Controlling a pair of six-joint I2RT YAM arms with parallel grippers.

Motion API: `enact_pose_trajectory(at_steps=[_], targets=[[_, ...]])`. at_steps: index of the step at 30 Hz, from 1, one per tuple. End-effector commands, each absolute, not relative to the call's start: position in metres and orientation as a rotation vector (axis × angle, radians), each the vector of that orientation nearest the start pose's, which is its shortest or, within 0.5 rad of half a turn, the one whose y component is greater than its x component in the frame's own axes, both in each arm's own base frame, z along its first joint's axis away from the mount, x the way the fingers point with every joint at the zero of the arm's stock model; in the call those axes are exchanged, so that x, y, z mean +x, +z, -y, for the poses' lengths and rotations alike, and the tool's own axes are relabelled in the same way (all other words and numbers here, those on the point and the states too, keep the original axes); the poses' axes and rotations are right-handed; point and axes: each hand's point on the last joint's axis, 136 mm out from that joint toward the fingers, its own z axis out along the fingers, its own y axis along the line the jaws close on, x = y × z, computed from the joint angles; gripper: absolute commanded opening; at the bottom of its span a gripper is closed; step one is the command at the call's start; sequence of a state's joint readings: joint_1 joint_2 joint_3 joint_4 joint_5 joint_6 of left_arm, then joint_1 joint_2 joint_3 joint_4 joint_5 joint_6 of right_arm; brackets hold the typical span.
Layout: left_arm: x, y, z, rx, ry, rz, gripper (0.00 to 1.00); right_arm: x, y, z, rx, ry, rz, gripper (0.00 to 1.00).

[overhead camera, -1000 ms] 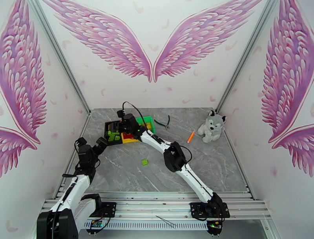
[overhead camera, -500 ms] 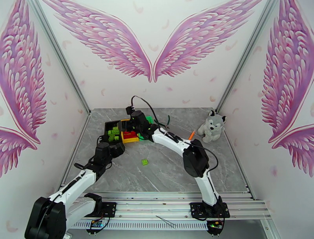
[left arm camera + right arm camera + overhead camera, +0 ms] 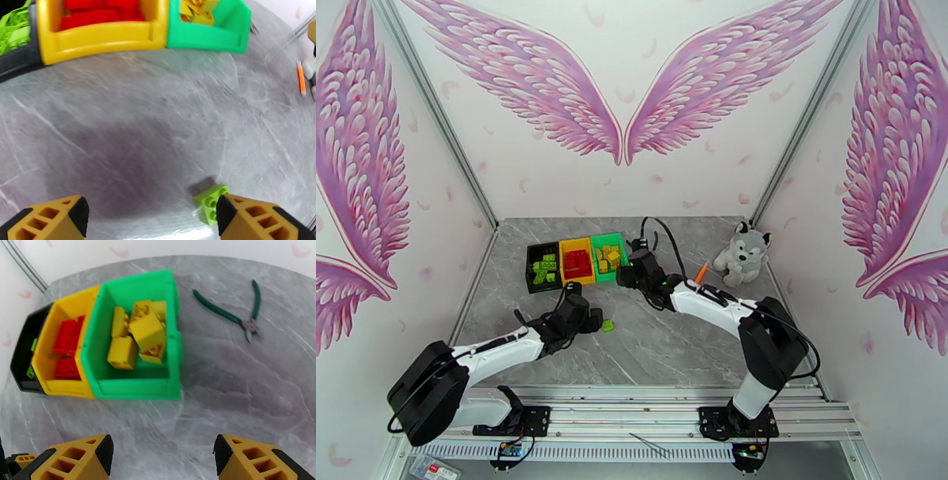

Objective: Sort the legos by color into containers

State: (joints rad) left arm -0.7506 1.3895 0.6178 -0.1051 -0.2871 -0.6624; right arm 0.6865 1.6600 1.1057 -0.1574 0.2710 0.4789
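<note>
Three bins stand side by side at the back left: a black bin with lime green legos, a yellow bin with red legos, and a green bin with yellow legos. A lone lime green lego lies on the table in front of them. My left gripper is low beside it and open; in the left wrist view the lego sits just inside the right fingertip. My right gripper hangs open and empty just in front of the green bin.
Green-handled pliers lie right of the green bin. An orange stick and a plush husky sit at the right. Bare marble stretches across the front and right of the table.
My left arm swung from beside the black bin forward and right to the loose green lego. My right arm drew back from over the bins to their right front.
</note>
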Motion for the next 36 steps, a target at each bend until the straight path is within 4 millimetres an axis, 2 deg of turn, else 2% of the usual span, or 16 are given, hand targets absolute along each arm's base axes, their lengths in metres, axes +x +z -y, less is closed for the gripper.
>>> enact_pose_trajectory(at_steps=[1,6,14,19,24,36], targets=[[0.289,0.068,0.215,-0.016,-0.284,-2.402,0.89,0.377,0.160,-0.233,-0.019,0.252,-2.223,0.73],[0.286,0.055,0.237,0.041,-0.247,-2.428,0.86,0.357,0.158,-0.213,-0.003,0.234,-2.217,0.74],[0.282,0.031,0.247,0.057,-0.185,-2.463,0.77,0.345,0.154,-0.202,0.000,0.224,-2.224,0.74],[0.280,0.023,0.248,0.064,-0.150,-2.474,0.74,0.344,0.149,-0.204,0.000,0.243,-2.230,0.74],[0.276,0.025,0.241,0.045,-0.119,-2.462,0.67,0.344,0.143,-0.208,-0.005,0.256,-2.242,0.74],[0.269,0.028,0.233,0.045,-0.104,-2.459,0.42,0.345,0.127,-0.227,-0.030,0.343,-2.288,0.74]])
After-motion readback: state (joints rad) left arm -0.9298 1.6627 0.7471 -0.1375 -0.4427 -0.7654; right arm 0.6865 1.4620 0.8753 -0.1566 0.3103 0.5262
